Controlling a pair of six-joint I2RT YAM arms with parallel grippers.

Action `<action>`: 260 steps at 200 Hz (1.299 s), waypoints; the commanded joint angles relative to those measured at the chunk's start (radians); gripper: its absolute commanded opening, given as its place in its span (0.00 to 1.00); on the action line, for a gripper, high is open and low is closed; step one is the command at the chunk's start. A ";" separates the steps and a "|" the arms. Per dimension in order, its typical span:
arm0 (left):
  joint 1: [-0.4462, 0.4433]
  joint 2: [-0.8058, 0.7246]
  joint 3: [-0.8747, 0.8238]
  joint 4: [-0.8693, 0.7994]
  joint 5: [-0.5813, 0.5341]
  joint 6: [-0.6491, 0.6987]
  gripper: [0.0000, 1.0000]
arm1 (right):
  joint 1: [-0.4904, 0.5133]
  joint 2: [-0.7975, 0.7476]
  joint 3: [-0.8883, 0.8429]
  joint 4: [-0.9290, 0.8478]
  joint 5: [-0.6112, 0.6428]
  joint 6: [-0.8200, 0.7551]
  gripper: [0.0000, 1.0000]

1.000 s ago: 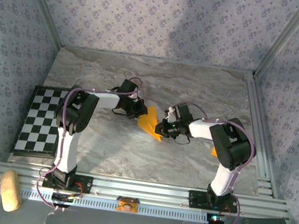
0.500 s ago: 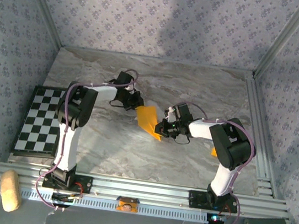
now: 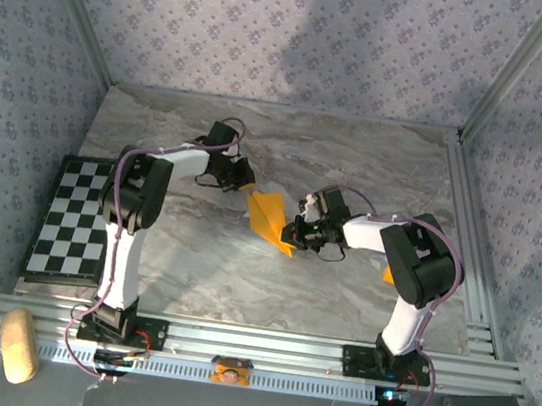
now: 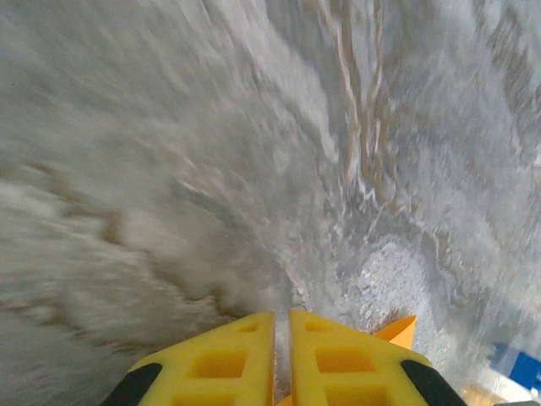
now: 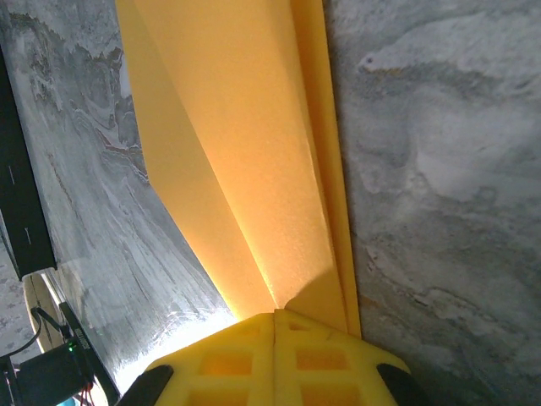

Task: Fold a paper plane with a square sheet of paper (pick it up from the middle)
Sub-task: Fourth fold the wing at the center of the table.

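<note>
The left arm (image 3: 122, 273) and right arm (image 3: 397, 327) are white tubular links between bulky black joint housings, each trailed by a looping purplish cable behind the jaws, while the left gripper (image 4: 282, 315) and right gripper (image 5: 275, 315) carry yellow fingers (image 4: 220, 364) with square recessed pockets and black outer corners.

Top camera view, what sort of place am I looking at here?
Probably a lab robot cell rather than a home. A left arm and a right arm are bolted to an aluminium rail. Wallpapered panels box in the marble-look table, and a chequered board lies on it.
</note>
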 commanded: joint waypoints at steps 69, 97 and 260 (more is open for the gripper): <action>-0.139 -0.141 -0.137 0.102 0.038 -0.048 0.12 | -0.003 0.049 -0.030 -0.169 0.090 0.002 0.00; -0.165 -0.074 -0.155 0.137 0.047 -0.072 0.10 | -0.002 0.045 -0.030 -0.169 0.091 0.006 0.00; -0.145 -0.016 -0.204 0.071 -0.021 0.019 0.06 | 0.047 0.101 0.271 -0.210 0.054 -0.044 0.03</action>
